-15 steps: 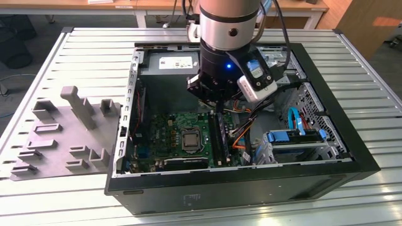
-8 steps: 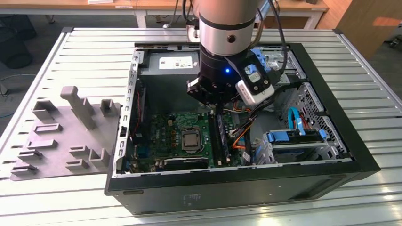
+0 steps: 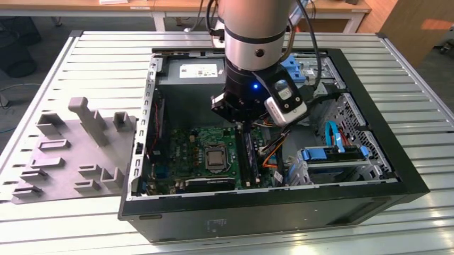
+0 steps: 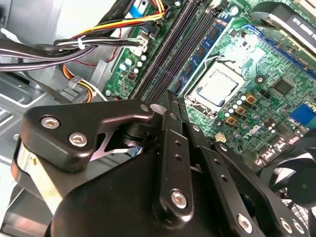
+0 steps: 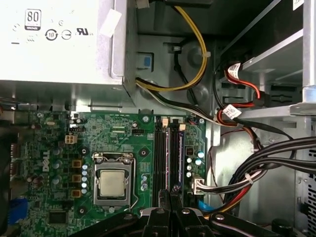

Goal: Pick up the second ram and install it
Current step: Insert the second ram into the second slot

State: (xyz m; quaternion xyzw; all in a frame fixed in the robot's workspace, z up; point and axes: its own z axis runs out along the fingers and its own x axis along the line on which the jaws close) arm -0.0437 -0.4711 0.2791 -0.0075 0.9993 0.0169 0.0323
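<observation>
My gripper (image 3: 241,125) hangs inside the open computer case (image 3: 369,175), over the far end of the black memory slots (image 5: 176,153) on the green motherboard (image 3: 195,159). Its fingers are pressed together, and nothing visibly sticks out from between them. The second ram (image 5: 167,148) is a thin dark stick standing on edge among the slots, in line with my gripper (image 5: 170,191). It shows as a long dark strip (image 3: 247,159) in the exterior view. I cannot tell whether the fingertips touch it. In the second wrist view my gripper (image 4: 170,98) points along the slots, beside a stick with blue labels (image 4: 199,53).
The processor socket (image 5: 112,183) lies beside the slots. Bundled cables (image 5: 256,163) run on the other side, close to my gripper. The power supply (image 5: 54,39) and blue drive brackets (image 3: 333,156) crowd the case. A grey foam holder (image 3: 71,154) sits at the exterior view's left.
</observation>
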